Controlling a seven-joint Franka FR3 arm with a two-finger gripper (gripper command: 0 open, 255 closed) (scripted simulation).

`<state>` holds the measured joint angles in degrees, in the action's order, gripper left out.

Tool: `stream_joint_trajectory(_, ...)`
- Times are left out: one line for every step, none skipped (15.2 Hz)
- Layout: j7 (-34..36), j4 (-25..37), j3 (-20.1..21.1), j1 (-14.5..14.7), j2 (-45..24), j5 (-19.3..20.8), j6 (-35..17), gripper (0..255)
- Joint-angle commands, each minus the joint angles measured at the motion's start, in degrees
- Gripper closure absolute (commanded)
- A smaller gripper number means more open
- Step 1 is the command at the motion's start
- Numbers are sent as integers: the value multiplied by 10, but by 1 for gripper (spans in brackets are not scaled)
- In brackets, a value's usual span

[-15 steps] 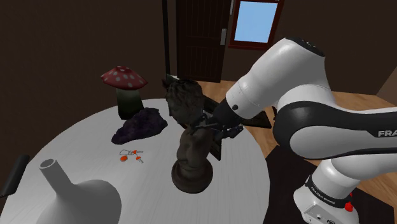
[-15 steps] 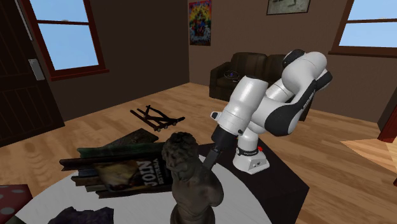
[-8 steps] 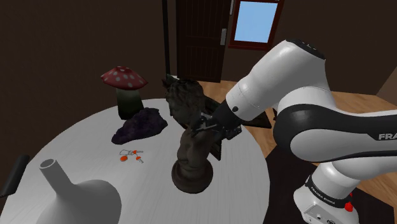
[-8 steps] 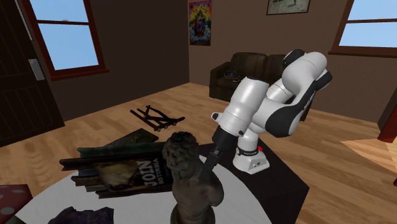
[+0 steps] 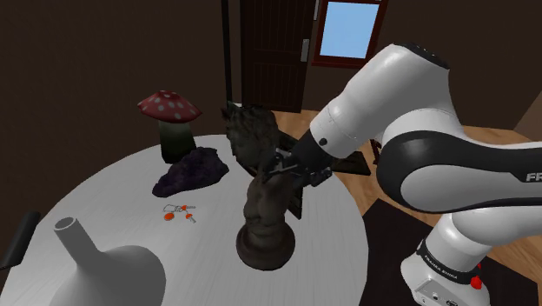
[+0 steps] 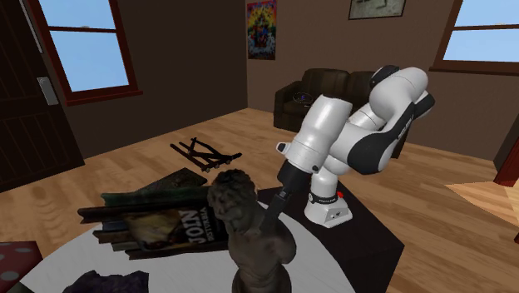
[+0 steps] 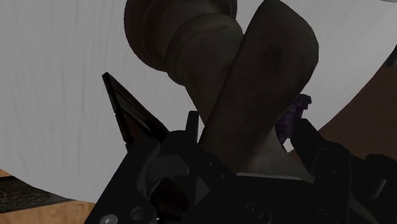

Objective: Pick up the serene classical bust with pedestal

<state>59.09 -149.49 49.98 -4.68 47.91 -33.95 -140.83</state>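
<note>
The dark bronze-coloured bust (image 5: 263, 198) stands on its round pedestal near the middle of the round white table (image 5: 104, 193). Its curly head leans slightly toward the shoulder view's left. My black gripper (image 5: 278, 170) reaches in from the shoulder view's right and is shut on the bust's chest, just under the neck. In the second exterior view the bust (image 6: 248, 237) faces the camera and my gripper (image 6: 270, 213) comes at it from behind. In the wrist view both fingers (image 7: 191, 130) clasp the torso (image 7: 254, 89), with the pedestal and the table (image 7: 51, 95) beyond.
A red-capped mushroom figure (image 5: 171, 109), a purple rock (image 5: 193, 171) and a small red-and-silver trinket (image 5: 179, 211) lie toward the shoulder view's left. A grey vase (image 5: 109, 268) stands at the front. A stack of books (image 6: 158, 223) lies behind the bust.
My fingers have closed on the bust's chest. The bust has since shifted a little, its base sliding toward the shoulder view's lower right.
</note>
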Motion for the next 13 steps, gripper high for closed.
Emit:
stream_joint_trajectory(-1,12,-10,-2,5,6,15,255)
stream_joint_trajectory(-1,18,-15,-2,8,10,24,255)
stream_joint_trajectory(-1,23,-20,-3,10,13,32,255)
stream_joint_trajectory(-1,29,-24,-4,12,16,40,255)
stream_joint_trajectory(-1,35,-28,-5,14,19,48,255)
stream_joint_trajectory(-1,41,-33,-5,16,21,56,255)
stream_joint_trajectory(-1,47,-37,-6,18,24,64,255)
stream_joint_trajectory(-1,53,-41,-7,19,27,71,255)
stream_joint_trajectory(-1,59,-45,-8,20,30,79,255)
stream_joint_trajectory(-1,66,-49,-9,22,33,86,255)
stream_joint_trajectory(-1,72,-52,-11,23,36,94,255)
stream_joint_trajectory(-1,73,-53,-11,23,36,95,255)
stream_joint_trajectory(-1,73,-53,-11,23,36,95,255)
